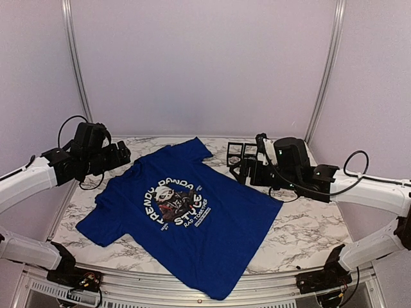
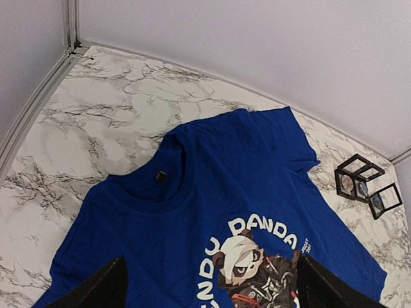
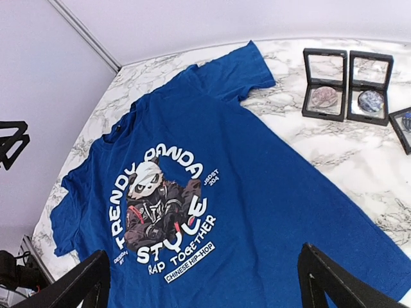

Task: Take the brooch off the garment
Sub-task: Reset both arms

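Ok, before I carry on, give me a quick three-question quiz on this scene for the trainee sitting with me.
1. True or false: the blue T-shirt is crumpled into a heap.
2. What stands on the marble table beyond the shirt's sleeve, near the right arm? A) black display frames B) scissors C) a mug
3. Short answer: is the left claw or the right claw holding anything?

Key
1. False: it lies spread flat, print side up.
2. A
3. Neither: both are open and empty.
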You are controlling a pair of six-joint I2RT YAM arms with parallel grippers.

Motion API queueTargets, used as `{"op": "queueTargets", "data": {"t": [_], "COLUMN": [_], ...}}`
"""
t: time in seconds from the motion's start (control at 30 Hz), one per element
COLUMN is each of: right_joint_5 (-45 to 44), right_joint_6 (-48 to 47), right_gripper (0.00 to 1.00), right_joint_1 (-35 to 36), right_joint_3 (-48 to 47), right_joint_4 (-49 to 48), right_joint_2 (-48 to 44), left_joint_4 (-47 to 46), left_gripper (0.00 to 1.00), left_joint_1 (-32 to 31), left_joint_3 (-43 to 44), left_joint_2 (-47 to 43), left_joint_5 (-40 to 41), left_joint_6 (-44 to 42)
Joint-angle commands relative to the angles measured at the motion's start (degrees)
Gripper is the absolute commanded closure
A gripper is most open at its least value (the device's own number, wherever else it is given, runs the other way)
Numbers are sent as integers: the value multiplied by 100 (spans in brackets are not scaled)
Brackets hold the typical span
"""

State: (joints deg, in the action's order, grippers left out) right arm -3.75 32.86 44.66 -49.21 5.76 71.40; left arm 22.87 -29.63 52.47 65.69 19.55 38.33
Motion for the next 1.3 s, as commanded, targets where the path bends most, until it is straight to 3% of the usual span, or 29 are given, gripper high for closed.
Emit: {"op": "queueTargets", "data": {"t": [0.0, 0.13, 0.37, 0.53, 1.27], "right_joint_5": [-578, -980, -1548, -1694, -2106], "right_joint_6": [67, -6, -47, -99, -397], "right_gripper": [2, 2, 2, 2, 2], "right_joint_1": [-171, -199, -200, -196, -195], "right_joint_3": [-46, -38, -626, -419, -519], "right_joint_4": [-803, -1214, -697, -868, -448], "right_joint_2": [111, 113, 415, 189, -260], "left_joint_4": [-989, -1382, -1917, -1957, -1602], "left_gripper": [1, 1, 1, 1, 1], "left_joint_1": [-118, -221, -228, -228, -228], "left_joint_3": [486, 837, 1103, 1172, 1450], "left_joint_2": [511, 862, 1015, 1093, 1087], "left_joint_5": [-430, -834, -1449, -1653, -1378], "left_joint_6": [-1081, -1577, -2171, -2278, -2265]}}
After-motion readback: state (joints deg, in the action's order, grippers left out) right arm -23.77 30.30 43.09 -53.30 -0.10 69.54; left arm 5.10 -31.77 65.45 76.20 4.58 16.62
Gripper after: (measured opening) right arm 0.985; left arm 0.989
